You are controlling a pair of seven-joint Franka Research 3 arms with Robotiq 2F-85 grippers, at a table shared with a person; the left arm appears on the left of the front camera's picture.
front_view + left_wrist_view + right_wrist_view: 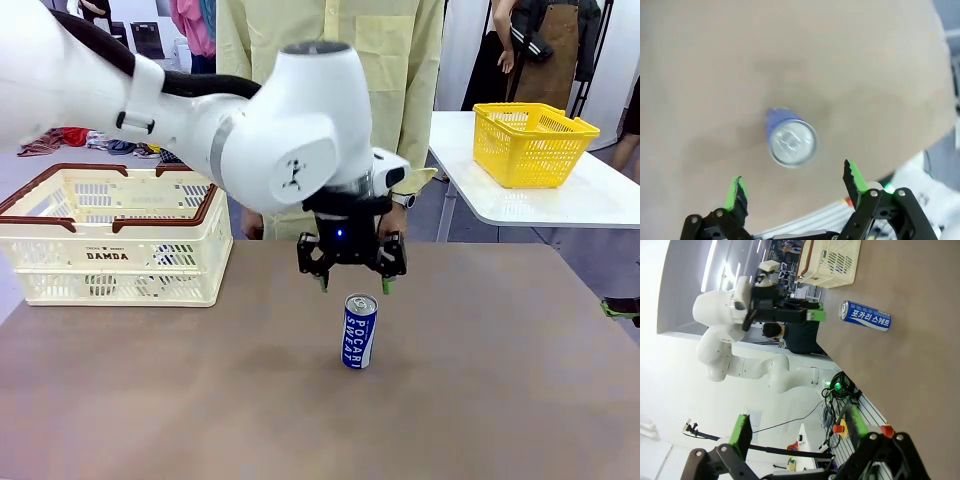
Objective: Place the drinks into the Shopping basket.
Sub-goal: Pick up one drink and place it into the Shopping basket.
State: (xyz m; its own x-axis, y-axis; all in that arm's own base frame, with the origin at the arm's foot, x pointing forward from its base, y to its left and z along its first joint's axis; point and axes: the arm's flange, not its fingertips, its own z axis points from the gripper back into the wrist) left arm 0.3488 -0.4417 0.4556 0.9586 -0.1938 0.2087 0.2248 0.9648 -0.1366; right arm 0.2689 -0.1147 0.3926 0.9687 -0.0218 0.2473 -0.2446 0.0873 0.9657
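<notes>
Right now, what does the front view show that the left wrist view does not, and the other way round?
Front view alone: the cream Shopping basket at the table's left, a yellow basket on another table, a person in yellow behind the arm, and the can's blue side with white lettering. Left wrist view alone: the pale ribbed strip by the table's edge. Both: the blue can standing upright on the table, the open left gripper above it, not touching.

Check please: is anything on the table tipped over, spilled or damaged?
Nothing stands out. The blue can stands upright on the table, no spill around it. The left pincer hangs open above it. The cream basket sits level.
</notes>
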